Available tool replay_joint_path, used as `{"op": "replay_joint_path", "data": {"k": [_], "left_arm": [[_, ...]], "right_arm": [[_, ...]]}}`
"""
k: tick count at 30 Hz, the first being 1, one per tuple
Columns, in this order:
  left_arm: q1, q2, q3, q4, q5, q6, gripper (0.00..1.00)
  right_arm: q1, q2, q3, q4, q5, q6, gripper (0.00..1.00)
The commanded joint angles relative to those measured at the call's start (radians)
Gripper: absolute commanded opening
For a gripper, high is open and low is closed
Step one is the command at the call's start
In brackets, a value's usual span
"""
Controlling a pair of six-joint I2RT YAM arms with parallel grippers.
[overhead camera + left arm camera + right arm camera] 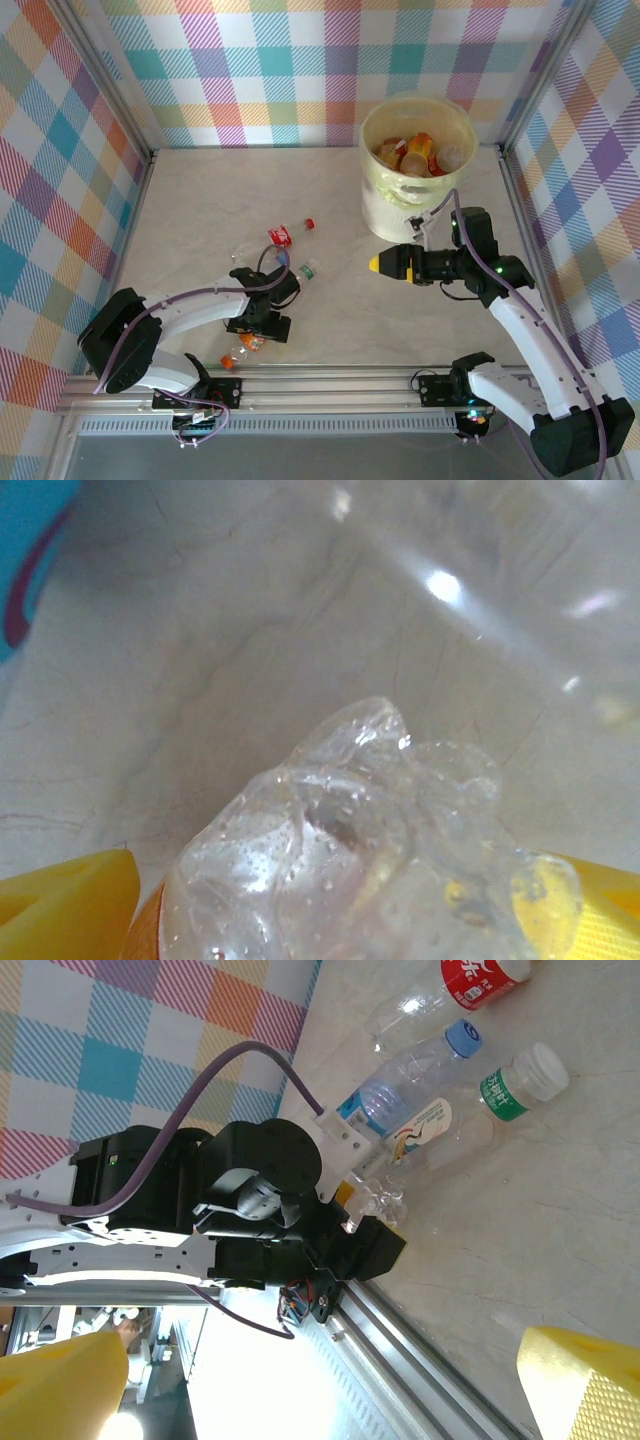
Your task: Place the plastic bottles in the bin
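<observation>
A crushed clear plastic bottle [360, 850] with an orange label lies on the table between the yellow fingers [60, 905] of my left gripper [330, 920], whose jaws stand wide around it. From above, this bottle [244, 346] lies near the front rail under the left gripper [258, 333]. Three more bottles lie just beyond: a red-label one [280, 236], a blue-cap one [420, 1070] and a green-label one [305, 268]. The pale-yellow bin [380, 205] at the back right holds several bottles. My right gripper [385, 264] hovers open and empty, in front of the bin's base.
A red cap [309, 223] sits on the red-label bottle. The aluminium rail [330, 385] runs along the table's front edge. Checked walls enclose the table on three sides.
</observation>
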Motion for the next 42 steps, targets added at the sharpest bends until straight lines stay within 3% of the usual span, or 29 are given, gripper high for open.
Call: {"op": "replay_joint_path", "data": {"k": [1, 4, 12, 26, 32, 35, 42], "left_arm": [[-0.019, 0.021, 0.005, -0.056, -0.019, -0.025, 0.92], [-0.019, 0.028, 0.008, -0.055, -0.031, -0.030, 0.89], [-0.020, 0.019, 0.039, 0.007, -0.025, -0.036, 0.69], [-0.004, -0.189, 0.167, 0.033, 0.196, -0.084, 0.48], [0.009, -0.221, 0.227, 0.226, 0.309, -0.253, 0.48], [0.010, -0.212, 0.242, 0.371, 0.324, -0.366, 0.47], [0.010, -0.171, 0.284, 0.538, 0.311, -0.540, 0.43]], "right_arm": [[0.009, -0.015, -0.008, 0.017, -0.007, 0.008, 1.00], [0.011, -0.016, -0.010, 0.019, -0.005, 0.007, 1.00], [0.015, -0.018, -0.020, 0.032, -0.005, 0.017, 1.00], [0.027, -0.023, -0.101, 0.150, -0.127, 0.036, 0.97], [0.067, -0.031, -0.103, 0.175, -0.134, 0.019, 0.98], [0.116, -0.032, -0.097, 0.191, -0.093, 0.009, 0.99], [0.219, 0.011, -0.085, 0.231, -0.010, 0.007, 1.00]]}}
